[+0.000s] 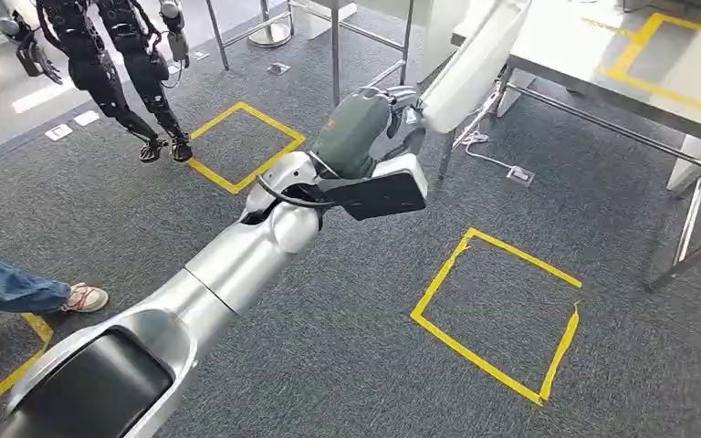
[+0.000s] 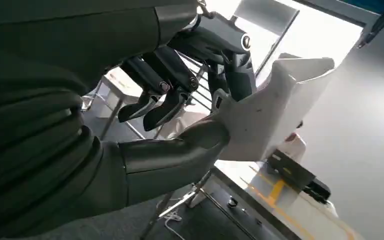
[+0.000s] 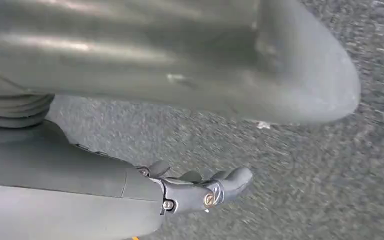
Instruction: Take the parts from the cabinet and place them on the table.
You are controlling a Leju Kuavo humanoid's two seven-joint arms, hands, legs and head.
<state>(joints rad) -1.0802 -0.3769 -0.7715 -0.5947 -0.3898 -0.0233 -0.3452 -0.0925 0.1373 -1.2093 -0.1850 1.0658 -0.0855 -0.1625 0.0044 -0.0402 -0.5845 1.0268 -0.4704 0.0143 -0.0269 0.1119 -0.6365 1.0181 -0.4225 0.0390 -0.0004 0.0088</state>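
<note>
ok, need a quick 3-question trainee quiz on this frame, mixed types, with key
1. True or false: the left hand holds the white part.
2. The yellow tape squares lie on: A) the table B) the grey carpet C) a shelf.
3. Fill in: the white part is held up near the corner of the metal ____.

Key: 1 true; 2 B; 3 table.

Grey carpet [image 1: 347, 365], yellow tape squares [image 1: 497, 315], steel table legs [image 1: 694, 214]
</note>
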